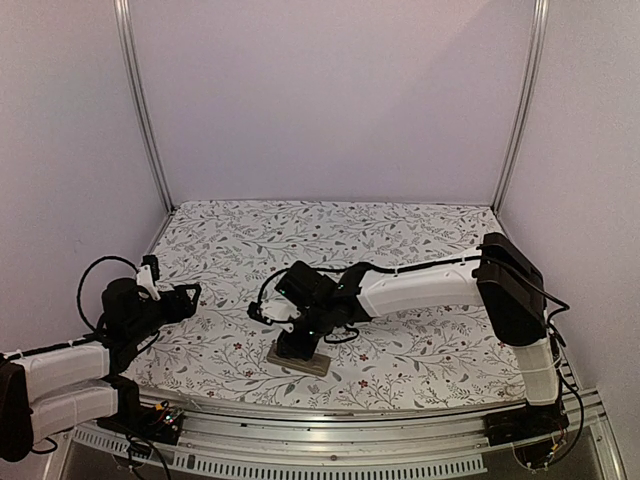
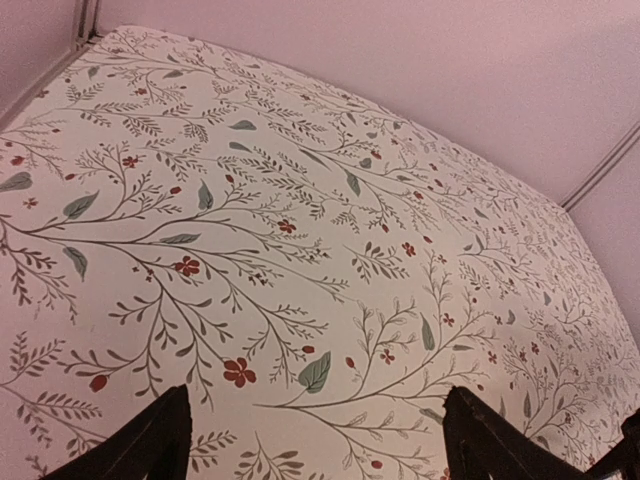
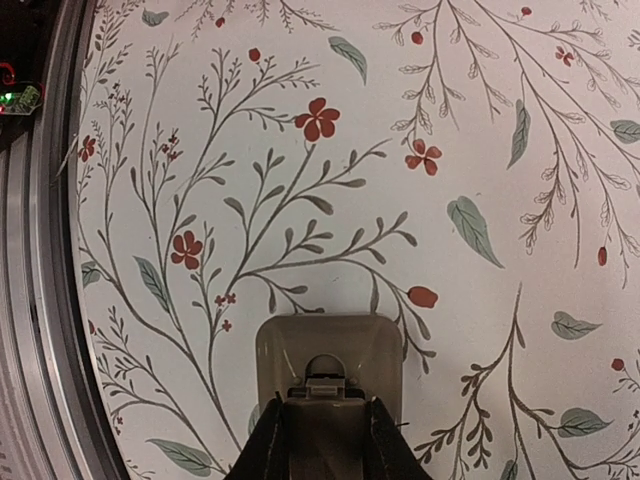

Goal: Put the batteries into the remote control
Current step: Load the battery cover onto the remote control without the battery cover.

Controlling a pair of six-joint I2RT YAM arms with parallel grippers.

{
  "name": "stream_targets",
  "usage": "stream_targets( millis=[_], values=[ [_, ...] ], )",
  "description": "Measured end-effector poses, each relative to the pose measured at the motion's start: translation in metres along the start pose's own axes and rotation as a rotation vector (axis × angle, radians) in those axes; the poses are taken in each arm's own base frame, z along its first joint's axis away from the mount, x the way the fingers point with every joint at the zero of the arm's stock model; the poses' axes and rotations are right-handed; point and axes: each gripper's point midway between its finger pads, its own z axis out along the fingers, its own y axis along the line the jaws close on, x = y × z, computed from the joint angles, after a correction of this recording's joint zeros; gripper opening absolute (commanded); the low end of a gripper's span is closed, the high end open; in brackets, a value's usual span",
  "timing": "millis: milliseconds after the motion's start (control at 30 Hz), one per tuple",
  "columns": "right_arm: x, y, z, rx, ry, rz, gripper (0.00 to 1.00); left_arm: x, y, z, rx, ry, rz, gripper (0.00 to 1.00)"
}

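Note:
The remote control lies back-up on the flowered cloth near the front edge, a greyish-tan slab. In the right wrist view its end shows with a latch notch. My right gripper stands tilted on it. Its dark fingers are close together on either side of the tan battery cover at the middle of the remote's back. No battery shows in any view. My left gripper hangs over the cloth at the far left, open and empty, its fingers wide apart.
An aluminium rail runs along the table's front edge, close to the remote; it also shows in the right wrist view. White walls and metal posts close in the back and sides.

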Motion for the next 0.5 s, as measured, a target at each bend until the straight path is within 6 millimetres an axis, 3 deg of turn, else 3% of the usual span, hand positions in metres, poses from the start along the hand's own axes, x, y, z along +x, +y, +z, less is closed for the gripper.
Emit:
stream_targets(
  millis=[500],
  values=[
    [0.0015, 0.0003, -0.0008, 0.000, -0.008, 0.003, 0.28, 0.0000, 0.0000, 0.0000, 0.000, 0.000, 0.000, 0.87]
  ],
)
